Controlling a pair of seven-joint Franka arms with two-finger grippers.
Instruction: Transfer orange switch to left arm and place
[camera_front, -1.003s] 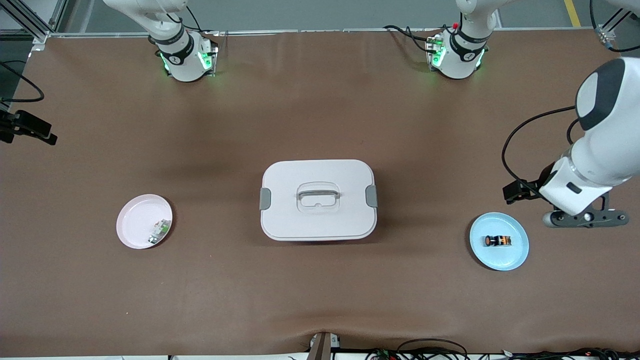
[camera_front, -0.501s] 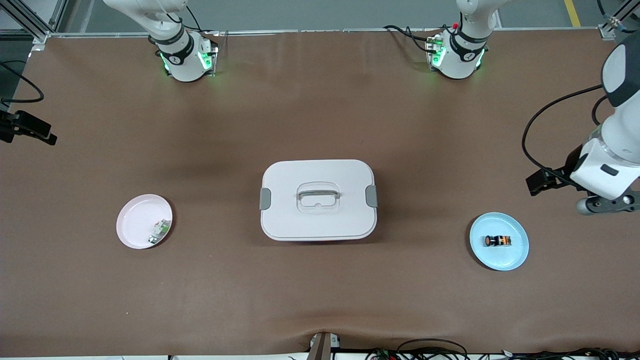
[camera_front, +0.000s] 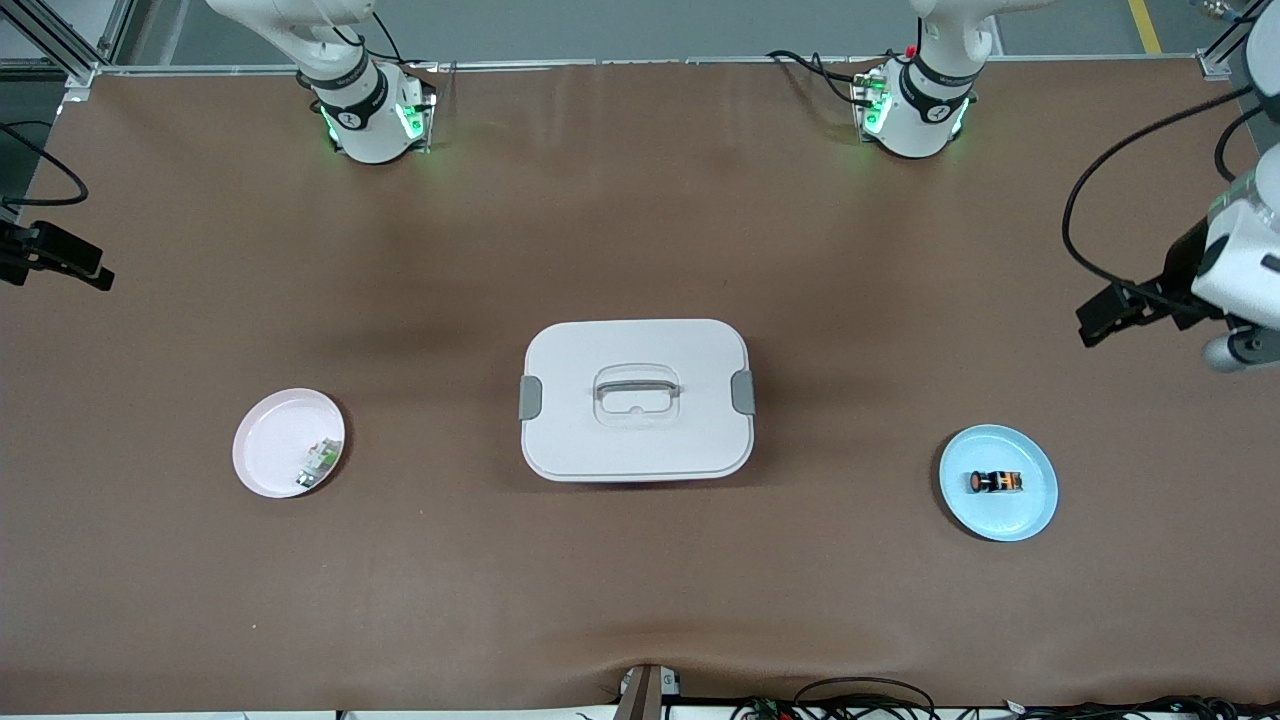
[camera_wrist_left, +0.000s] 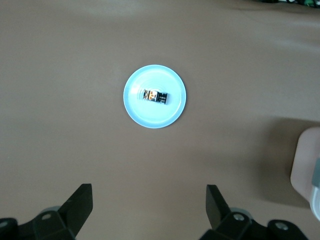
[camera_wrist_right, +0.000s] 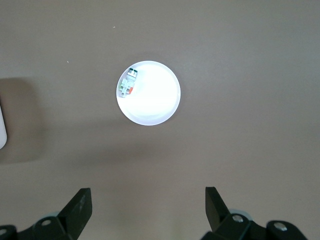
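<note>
Orange switch lies on the blue plate at lower right of the frame, while the left end effector, fingers wide and empty, has withdrawn toward the right edge, and the right end effector waits wide open, so the transfer is done.

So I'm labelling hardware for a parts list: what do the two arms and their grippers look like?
Both arms are white and jointed with black bands; the left arm trails a black cable. Green lights glow at both bases. The left gripper and right gripper have black, wedge-shaped jaws on black bodies.
</note>
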